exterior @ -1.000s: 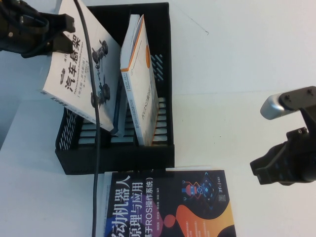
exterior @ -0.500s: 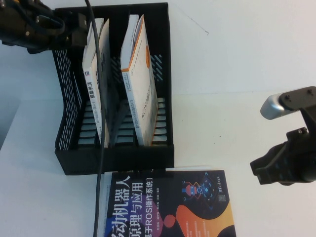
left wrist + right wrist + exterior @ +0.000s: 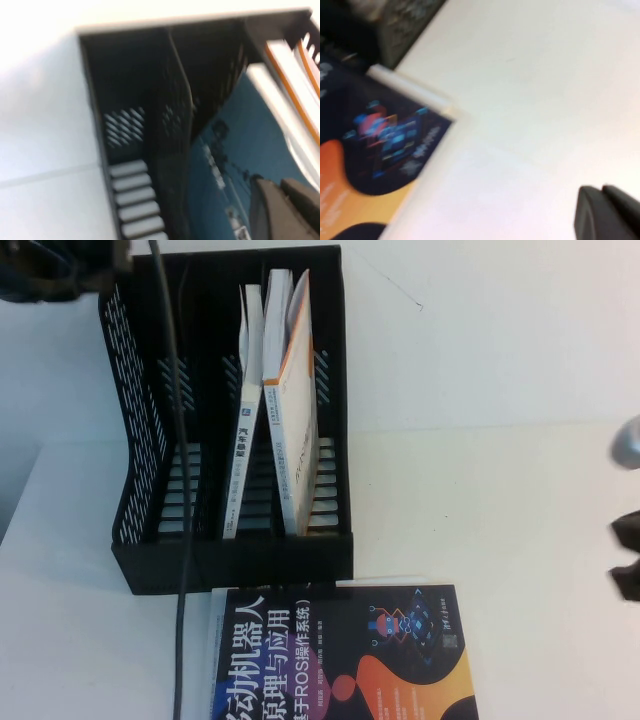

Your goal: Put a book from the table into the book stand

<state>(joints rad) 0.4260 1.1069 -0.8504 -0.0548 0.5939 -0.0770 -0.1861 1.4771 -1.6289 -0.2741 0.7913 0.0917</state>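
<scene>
The book (image 3: 243, 440) stands on edge in the middle slot of the black book stand (image 3: 230, 562), leaning against a white book with orange edging (image 3: 297, 410). In the left wrist view its dark teal back (image 3: 235, 135) fills the space below my left gripper (image 3: 277, 184), which is shut, holds nothing and hovers just above the stand. In the high view the left arm (image 3: 60, 270) shows at the far left corner, and the tip of the right gripper at the right edge. My right gripper (image 3: 598, 190) is shut and empty over the bare table (image 3: 480, 470) at the right edge.
A black book with orange shapes (image 3: 345, 655) lies flat in front of the stand, also seen in the right wrist view (image 3: 375, 145). A black cable (image 3: 180, 490) hangs across the stand's left slot.
The book went from tilted in my left gripper over the stand's left side to standing free in the middle slot. The left gripper let go, shut and drew back. The right arm pulled right.
</scene>
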